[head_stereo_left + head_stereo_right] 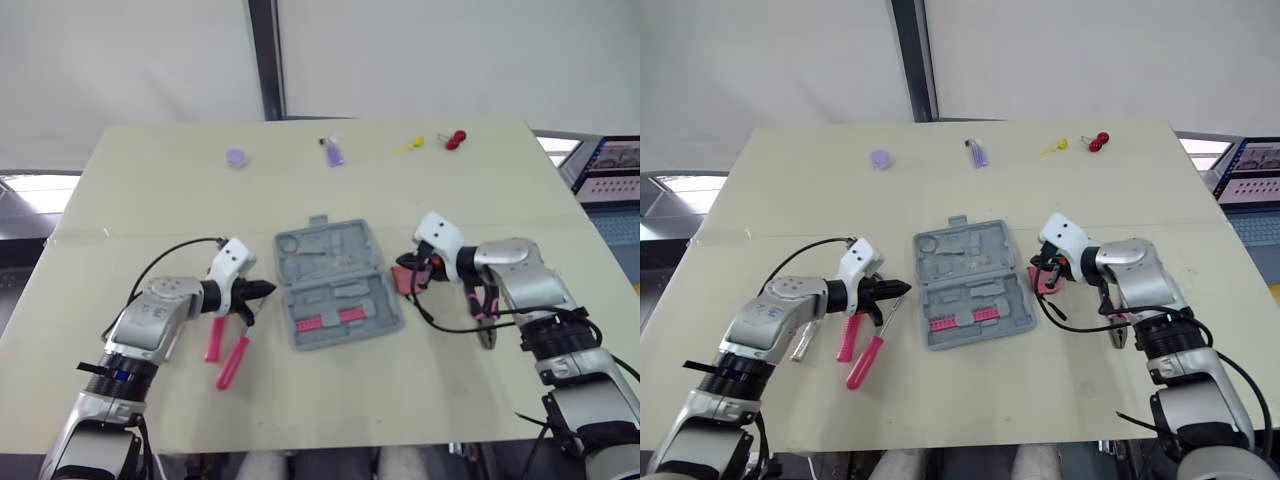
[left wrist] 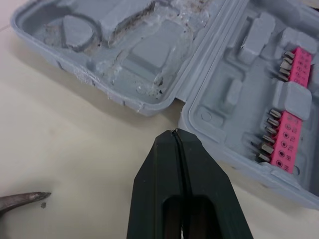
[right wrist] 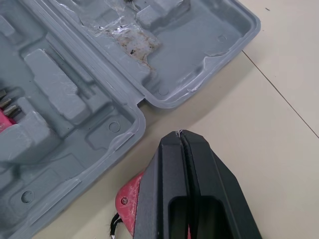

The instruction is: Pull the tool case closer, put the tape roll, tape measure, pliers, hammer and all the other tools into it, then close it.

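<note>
The grey tool case (image 1: 335, 285) lies open at the table's middle, with a pink bit strip (image 2: 289, 124) in its near half. My left gripper (image 1: 262, 290) is shut on nothing, its tip just off the case's left edge (image 2: 164, 107). Pink-handled tools (image 1: 225, 345) lie on the table under that arm. My right gripper (image 1: 410, 264) is also shut and empty, close to the case's right edge (image 3: 164, 97). A red tool (image 3: 130, 201) with a cord lies beneath it. A purple tape roll (image 1: 236, 157) sits far back on the left.
A purple item (image 1: 333, 152), a yellow one (image 1: 410, 144) and a red one (image 1: 455, 139) lie along the table's far side. A pink-handled tool (image 1: 480, 305) lies under my right forearm. A metal tip (image 2: 20, 199) shows near the left gripper.
</note>
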Controlling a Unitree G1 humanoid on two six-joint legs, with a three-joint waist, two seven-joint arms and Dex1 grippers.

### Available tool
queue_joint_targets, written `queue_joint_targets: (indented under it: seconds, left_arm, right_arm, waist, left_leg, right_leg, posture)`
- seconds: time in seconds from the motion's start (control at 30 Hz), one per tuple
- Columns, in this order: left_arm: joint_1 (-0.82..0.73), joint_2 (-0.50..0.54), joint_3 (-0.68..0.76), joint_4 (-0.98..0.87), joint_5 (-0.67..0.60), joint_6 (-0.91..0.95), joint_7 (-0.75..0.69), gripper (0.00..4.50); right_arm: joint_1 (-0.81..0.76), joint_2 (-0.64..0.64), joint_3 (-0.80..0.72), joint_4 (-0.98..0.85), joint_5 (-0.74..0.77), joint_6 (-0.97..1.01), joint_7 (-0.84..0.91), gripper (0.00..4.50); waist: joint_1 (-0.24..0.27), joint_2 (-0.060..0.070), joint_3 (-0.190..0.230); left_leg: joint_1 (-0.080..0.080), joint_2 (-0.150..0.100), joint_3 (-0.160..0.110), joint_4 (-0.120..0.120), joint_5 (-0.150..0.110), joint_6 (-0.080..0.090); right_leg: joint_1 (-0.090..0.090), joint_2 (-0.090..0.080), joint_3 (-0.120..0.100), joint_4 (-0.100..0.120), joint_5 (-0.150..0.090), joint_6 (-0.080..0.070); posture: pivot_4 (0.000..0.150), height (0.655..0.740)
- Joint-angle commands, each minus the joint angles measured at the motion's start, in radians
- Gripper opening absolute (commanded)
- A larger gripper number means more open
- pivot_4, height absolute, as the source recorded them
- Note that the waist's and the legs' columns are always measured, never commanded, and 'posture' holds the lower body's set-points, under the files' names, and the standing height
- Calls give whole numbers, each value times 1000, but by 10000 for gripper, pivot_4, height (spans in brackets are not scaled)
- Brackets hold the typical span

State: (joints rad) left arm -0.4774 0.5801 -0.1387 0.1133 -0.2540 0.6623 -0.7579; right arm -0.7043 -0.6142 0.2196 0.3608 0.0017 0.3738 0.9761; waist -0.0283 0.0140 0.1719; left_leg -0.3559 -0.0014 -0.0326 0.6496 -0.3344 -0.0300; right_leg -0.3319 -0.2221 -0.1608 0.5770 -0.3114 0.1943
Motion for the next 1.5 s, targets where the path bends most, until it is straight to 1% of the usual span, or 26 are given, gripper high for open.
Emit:
queue_joint_targets:
  seconds: [0.03, 0.2, 0.43, 0.6, 0.97, 1.13, 1.5]
  left_arm:
    - [-41, -10, -4, 33, 21, -29, -13, 0]
    - [-81, -37, -44, 106, 60, -52, -32, 0]
    - [-109, -70, -72, 151, 96, -58, -33, 0]
    - [-125, -86, -78, 182, 117, -79, -39, 0]
    - [-129, -96, -60, 178, 138, -86, -41, 0]
    - [-132, -103, -50, 179, 140, -89, -34, 0]
    - [-130, -111, -44, 174, 138, -84, -33, 0]
  right_arm:
    - [-26, 1, -3, -12, -13, 11, -8, 622]
    - [-31, 10, 9, -13, -29, 34, -10, 622]
    - [-21, 21, 7, -25, -34, 56, -15, 622]
    - [-21, 30, 8, -9, -37, 51, -18, 622]
    - [-18, 55, 16, -1, -36, 42, -6, 622]
    - [-28, 62, 29, 43, -63, 11, -21, 622]
    - [-37, 76, 27, 88, -73, -24, -38, 622]
  waist:
    - [2, 0, 0]
    - [1, 0, 0]
    - [0, 0, 0]
    - [1, 0, 0]
    - [0, 0, 0]
    - [0, 0, 0]
    - [0, -1, 0]
  left_leg:
    - [0, 0, 0, 0, 0, 0]
    - [-1, 0, 0, 1, 0, 0]
    - [-1, 0, 0, 1, 0, 0]
    - [-3, 0, 1, 2, 0, 0]
    - [-4, 0, 1, 2, 0, 0]
    - [-4, 0, 1, 3, 0, 0]
    - [-4, 0, 1, 3, 0, 0]
  right_leg:
    - [0, 0, 0, 0, 0, 0]
    - [0, 0, 0, 0, 0, 0]
    - [-1, 0, 1, 1, 0, 0]
    - [-6, 0, 2, 7, 0, 0]
    - [-8, 0, 2, 8, 0, 0]
    - [-8, 0, 2, 8, 0, 0]
    - [-9, 0, 2, 8, 0, 0]
  posture:
    - [1500, 7400]
    - [1500, 7400]
    - [1500, 7400]
    - [1500, 7400]
    - [1500, 7400]
    - [1500, 7400]
    - [1500, 7400]
